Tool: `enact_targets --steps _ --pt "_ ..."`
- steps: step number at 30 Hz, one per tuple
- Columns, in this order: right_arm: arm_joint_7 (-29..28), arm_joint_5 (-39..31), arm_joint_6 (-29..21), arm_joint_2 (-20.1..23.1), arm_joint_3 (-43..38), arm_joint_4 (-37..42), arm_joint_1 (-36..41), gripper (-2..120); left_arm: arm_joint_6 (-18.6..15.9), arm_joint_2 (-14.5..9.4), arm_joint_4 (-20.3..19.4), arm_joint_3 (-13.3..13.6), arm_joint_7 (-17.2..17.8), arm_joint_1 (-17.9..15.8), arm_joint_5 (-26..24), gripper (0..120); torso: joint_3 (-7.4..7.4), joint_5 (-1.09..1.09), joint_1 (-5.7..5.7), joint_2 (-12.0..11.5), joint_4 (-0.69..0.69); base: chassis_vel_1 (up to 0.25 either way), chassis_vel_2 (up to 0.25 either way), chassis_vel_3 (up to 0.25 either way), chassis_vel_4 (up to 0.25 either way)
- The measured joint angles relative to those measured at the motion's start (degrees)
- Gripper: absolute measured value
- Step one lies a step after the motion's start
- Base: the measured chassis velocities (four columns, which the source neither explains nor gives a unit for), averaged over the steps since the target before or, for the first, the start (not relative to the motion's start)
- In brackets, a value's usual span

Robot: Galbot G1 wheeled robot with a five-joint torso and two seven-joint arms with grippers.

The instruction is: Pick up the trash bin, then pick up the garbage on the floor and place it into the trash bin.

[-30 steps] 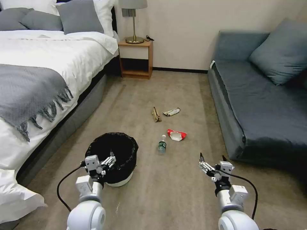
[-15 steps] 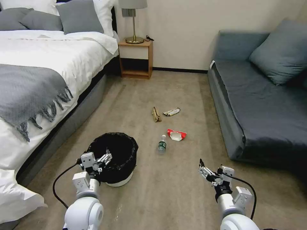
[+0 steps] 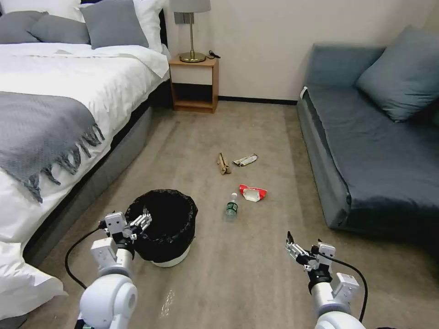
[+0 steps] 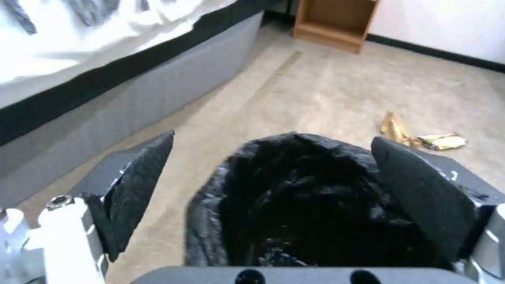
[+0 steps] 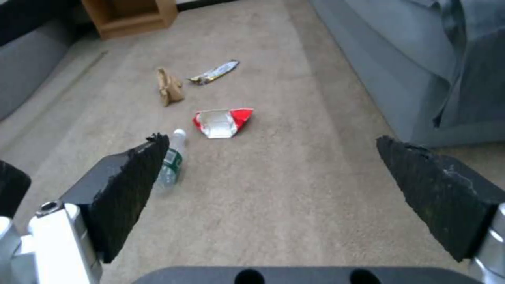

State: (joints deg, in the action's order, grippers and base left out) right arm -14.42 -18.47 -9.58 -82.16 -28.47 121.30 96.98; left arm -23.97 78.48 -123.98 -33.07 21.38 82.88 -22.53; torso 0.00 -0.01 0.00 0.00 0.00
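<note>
Trash bin: the trash bin stands upright on the floor in the lower left of the head view, a white tub with a crinkled black bag folded over its rim; in the left wrist view its black mouth sits in the lower centre, framed by the two pads.

Left hand: the left hand hovers at the bin's left rim, lower left of the head view, fingers spread wide with nothing between them; whether it touches the bag I cannot tell.

Bottle: the clear bottle with green label lies on its side on the floor just right of the bin, centre of the head view, cap pointing up the frame.

Red-white packet: the red-white packet lies near the bottle's cap, a little right of it.

Brown wrapper: the brown wrapper lies further up the frame, above the bottle.

Foil wrapper: the foil wrapper lies just beside the brown one, to its right.

Right hand: the right hand hangs above bare floor in the lower right of the head view, well apart from the litter, fingers wide and empty.

Bed: the bed fills the left side of the head view.

Sofa: the sofa runs along the right side.

Nightstand: the nightstand stands at the upper centre against the wall.
</note>
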Motion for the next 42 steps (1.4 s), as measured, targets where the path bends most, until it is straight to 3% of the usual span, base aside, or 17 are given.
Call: enact_targets --steps 2,4,12,17,21,24,29,34,42 --pt "0.01 0.12 0.07 -0.03 -0.01 -0.03 0.04 100 -0.68 -0.38 -0.06 -0.29 0.4 -0.27 -0.77 96 0.0 0.0 0.0 0.0 0.0 0.0 0.0 0.0 0.0" --pt "0.04 0.66 0.41 -0.12 -0.1 -0.18 0.19 100 -4.54 -2.49 -0.41 -2.15 2.44 -1.56 -5.8 95 0.0 0.0 0.0 0.0 0.0 0.0 0.0 0.0 0.0" --pt "0.21 1.53 0.71 -0.29 -0.1 -0.77 -0.04 100 -7.81 -6.6 1.48 -6.24 4.04 -4.23 -11.0 94 0.0 -0.01 0.0 0.0 0.0 0.0 0.0 0.0 0.0" --pt "0.3 1.65 0.69 -0.34 -0.02 -1.17 -0.69 100 -9.42 -8.28 2.19 -7.14 4.49 -5.63 -13.34 94 0.0 0.0 0.0 0.0 0.0 0.0 0.0 0.0 0.0" --pt "0.35 1.69 0.53 -0.42 0.11 -1.58 -1.39 100 -12.04 -9.69 3.37 -7.29 5.98 -7.44 -17.96 94 0.0 0.0 0.0 0.0 0.01 0.0 0.0 0.0 0.0" --pt "0.43 1.77 0.45 -0.54 0.07 -1.88 -1.72 100 -14.53 -10.92 5.02 -6.37 7.86 -10.0 -21.96 94 0.0 0.0 0.0 0.0 0.01 0.0 0.0 0.0 0.0" --pt "0.49 1.93 0.45 -0.7 -0.23 -2.28 -1.77 100 -15.66 -11.64 7.34 -4.46 8.72 -12.4 -23.06 94 0.0 0.01 0.0 0.0 0.0 0.0 0.0 0.0 0.0" --pt "0.57 2.03 0.58 -1.06 -1.01 -2.56 -1.45 100 -16.13 -11.44 10.88 -1.55 9.12 -14.29 -22.78 94 0.0 0.01 0.0 0.0 0.0 0.0 0.0 0.0 0.0" --pt "0.98 -1.87 0.21 -1.37 -1.4 -1.93 -0.83 100 -15.41 -10.39 14.98 0.3 8.47 -15.13 -20.19 93 0.0 0.01 0.0 0.0 0.0 0.0 0.0 0.0 0.0"
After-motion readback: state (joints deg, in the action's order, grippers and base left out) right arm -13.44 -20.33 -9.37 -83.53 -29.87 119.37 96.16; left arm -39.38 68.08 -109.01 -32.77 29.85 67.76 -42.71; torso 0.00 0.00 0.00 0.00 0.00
